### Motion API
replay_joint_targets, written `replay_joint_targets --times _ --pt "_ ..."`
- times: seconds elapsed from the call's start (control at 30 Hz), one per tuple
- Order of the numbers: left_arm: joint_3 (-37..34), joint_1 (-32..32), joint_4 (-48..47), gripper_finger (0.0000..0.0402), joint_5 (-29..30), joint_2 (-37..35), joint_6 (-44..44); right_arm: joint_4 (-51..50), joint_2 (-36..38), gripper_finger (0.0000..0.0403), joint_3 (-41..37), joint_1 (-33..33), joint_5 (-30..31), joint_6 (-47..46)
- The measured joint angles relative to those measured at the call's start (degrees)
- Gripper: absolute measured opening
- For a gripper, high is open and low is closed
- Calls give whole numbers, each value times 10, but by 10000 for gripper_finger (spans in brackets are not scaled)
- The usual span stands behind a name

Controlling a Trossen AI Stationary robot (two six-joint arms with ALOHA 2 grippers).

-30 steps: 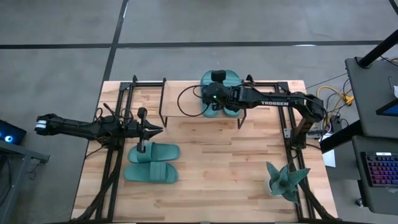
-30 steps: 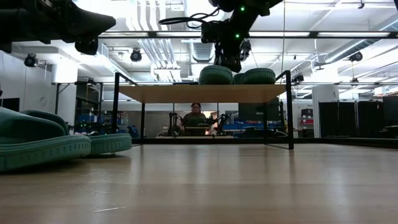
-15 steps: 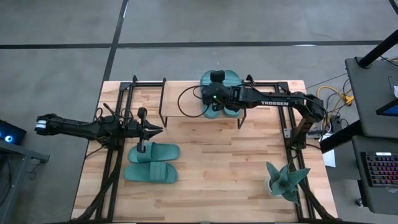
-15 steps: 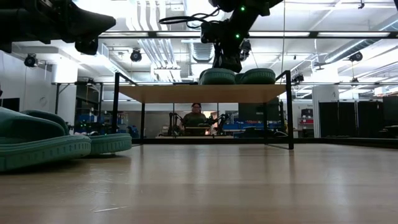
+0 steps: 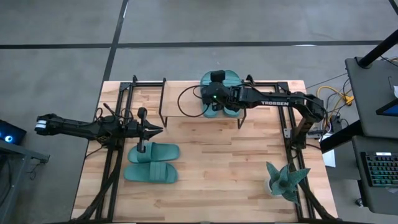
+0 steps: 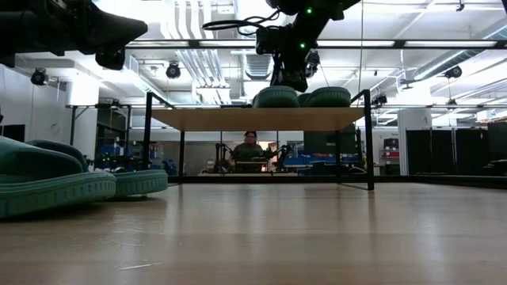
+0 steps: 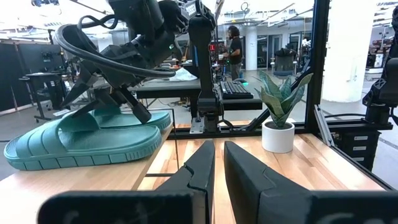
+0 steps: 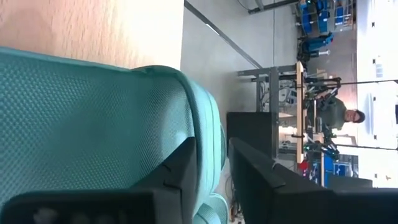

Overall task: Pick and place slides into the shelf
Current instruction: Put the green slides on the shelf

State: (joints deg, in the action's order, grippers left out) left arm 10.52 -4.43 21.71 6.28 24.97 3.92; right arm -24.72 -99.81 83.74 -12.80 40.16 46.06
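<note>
Slides: two point(image 5: 219, 93) on the shelf point(image 5: 180, 107) at upper centre of the high view, two point(image 5: 152, 162) on the table lower left, so half done; right gripper point(image 5: 211, 107) over the shelf pair, jaws narrowly parted beside a slide, grip unclear; left gripper point(image 5: 155, 129) closed, empty

Two dark, near-black arms, slim jointed links. Right arm point(image 5: 273, 99) has white "TROSSEN" lettering along its forearm link and a small green light near the wrist; a black cable loops off the wrist housing. Left arm point(image 5: 93, 127) is the same matte black, with a white band at its outer end. Left gripper point(image 7: 217, 168) fingers point(image 7: 199, 171) are flat, angular, dark plastic wedges; right gripper point(image 8: 214, 174) fingers match.
</note>
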Motion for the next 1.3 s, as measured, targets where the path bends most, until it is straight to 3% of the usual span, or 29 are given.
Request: replay_joint_targets --times 0.2,0.37,0.47,0.57,0.7,0.77,0.97,1.3 --pt "0 0 -1 22 0 0 0 -3 6 117 1 3 6 -22" --pt "0 0 -2 22 0 0 0 -7 20 119 23 22 19 -86" --pt "0 0 -2 22 0 1 0 -8 44 116 31 42 -15 -135" --pt "0 0 -2 22 0 1 9 -7 80 111 29 59 -136 -210" --pt "0 0 0 22 0 1 14 18 129 104 6 63 -397 -325" --pt "0 0 0 22 0 1 15 45 145 100 -22 69 -472 -340" --pt "0 0 1 22 0 1 15 165 209 89 -171 92 -444 -339" --pt "0 0 3 22 1 1 15 407 394 68 -456 95 -440 -328"
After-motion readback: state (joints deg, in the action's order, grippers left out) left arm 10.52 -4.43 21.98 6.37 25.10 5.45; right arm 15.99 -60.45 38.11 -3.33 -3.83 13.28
